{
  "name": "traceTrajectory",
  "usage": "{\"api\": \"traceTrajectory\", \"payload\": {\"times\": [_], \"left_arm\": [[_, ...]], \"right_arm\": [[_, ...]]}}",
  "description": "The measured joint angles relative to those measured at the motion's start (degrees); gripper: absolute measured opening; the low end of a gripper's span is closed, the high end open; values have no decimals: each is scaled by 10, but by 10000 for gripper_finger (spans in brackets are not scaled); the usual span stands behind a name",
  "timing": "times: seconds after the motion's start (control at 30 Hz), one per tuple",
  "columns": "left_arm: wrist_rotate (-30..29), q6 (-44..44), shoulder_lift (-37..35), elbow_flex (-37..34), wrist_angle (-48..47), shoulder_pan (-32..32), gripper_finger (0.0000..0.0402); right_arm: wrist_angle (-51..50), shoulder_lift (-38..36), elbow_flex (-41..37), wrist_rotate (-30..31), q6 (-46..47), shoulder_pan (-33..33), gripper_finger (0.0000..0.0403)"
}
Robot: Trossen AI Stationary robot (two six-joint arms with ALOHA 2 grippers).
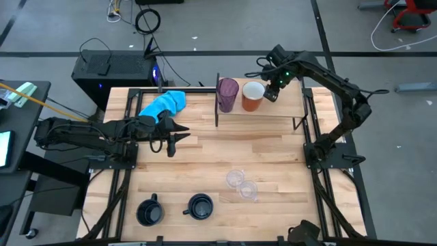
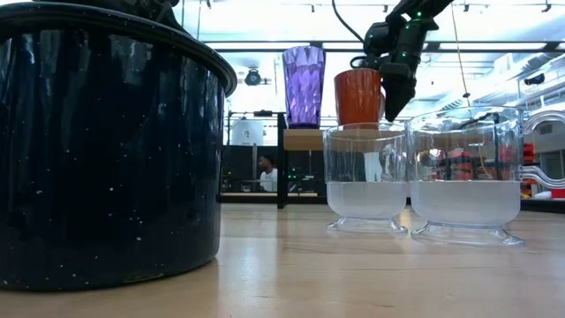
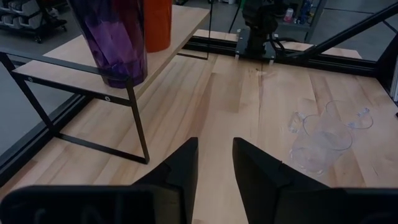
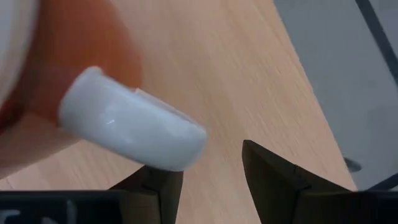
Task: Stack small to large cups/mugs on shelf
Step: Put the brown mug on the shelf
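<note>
On the shelf (image 1: 280,108) at the table's far side, a purple tumbler (image 1: 227,94) and an orange mug (image 1: 253,96) stand upright side by side. My right gripper (image 4: 211,165) hangs open just right of the mug, pointing steeply down beside its white handle (image 4: 134,121). Only bare shelf board shows in the gap between its fingers. Two clear cups (image 1: 235,179) (image 1: 248,190) and two black mugs (image 1: 149,210) (image 1: 199,206) stand on the table near its front. Over the table's left part, my left gripper (image 3: 214,162) waits open with nothing in it. My right gripper has one finger (image 4: 155,183) right at the outer curve of the orange mug's handle (image 4: 180,152). I cannot tell whether it touches. The handle is not between the fingers. The mug stands upright on the shelf board.
A blue cloth (image 1: 164,104) lies at the table's far left, beside the shelf's dark side panel (image 1: 218,102). The shelf board right of the mug is bare. In the low view a person (image 2: 265,168) shows in the room beyond the table.
</note>
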Motion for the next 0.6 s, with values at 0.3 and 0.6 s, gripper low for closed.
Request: {"api": "traceTrajectory", "payload": {"times": [0.3,0.6], "left_arm": [[0,0,0,0,-4,0,107],[0,13,0,0,-6,0,107]], "right_arm": [[14,-2,0,65,-76,0,169],[66,-3,0,72,-89,0,169]]}}
